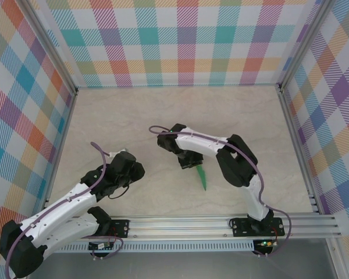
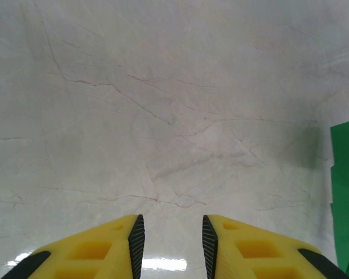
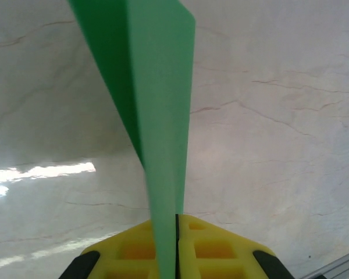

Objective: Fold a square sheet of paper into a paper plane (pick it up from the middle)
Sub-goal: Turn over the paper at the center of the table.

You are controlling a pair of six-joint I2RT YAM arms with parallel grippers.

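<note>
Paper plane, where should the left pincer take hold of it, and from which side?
Probably the free folded body beyond the right pincer, which clamps one end of the paper plane. It is thin and flat-sided, so the open left pincer should come from the left, closing across those flat faces.

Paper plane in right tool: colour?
Plain bright green paper plane; right wrist view shows it best.
</note>
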